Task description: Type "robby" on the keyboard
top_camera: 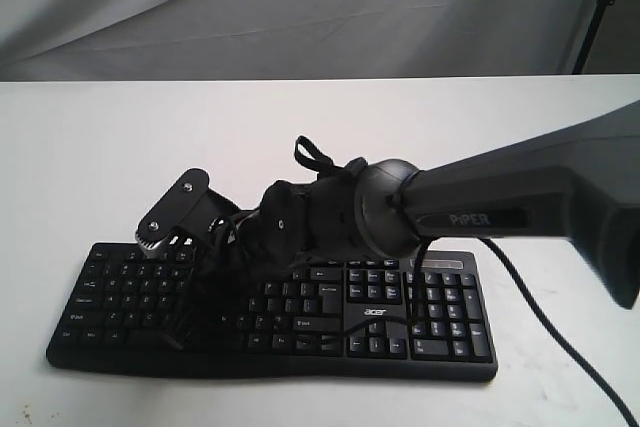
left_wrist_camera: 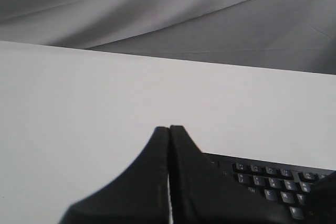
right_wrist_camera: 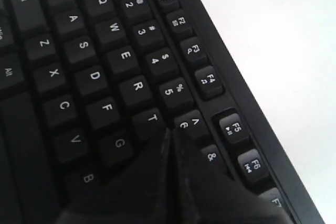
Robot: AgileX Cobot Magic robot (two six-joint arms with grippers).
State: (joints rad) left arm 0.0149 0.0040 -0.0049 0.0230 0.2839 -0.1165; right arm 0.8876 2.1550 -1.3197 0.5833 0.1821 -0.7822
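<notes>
The black keyboard (top_camera: 430,332) lies across the front of the white table, with its acer logo right of centre. My right arm reaches in from the right, across the keyboard. Its gripper (top_camera: 200,272) points down over the left half of the keys. In the right wrist view the right gripper (right_wrist_camera: 171,131) is shut with nothing in it, and its tip sits at the keyboard (right_wrist_camera: 94,72) between the T and 6 keys. The left gripper (left_wrist_camera: 169,128) is shut and empty, off the left end of the keyboard (left_wrist_camera: 273,187). It does not show in the exterior view.
A thin black cable (top_camera: 560,342) runs over the table right of the keyboard toward the front edge. A grey cloth backdrop (top_camera: 300,7) hangs behind the table's far edge. A dark stand leg (top_camera: 600,7) is at the back right.
</notes>
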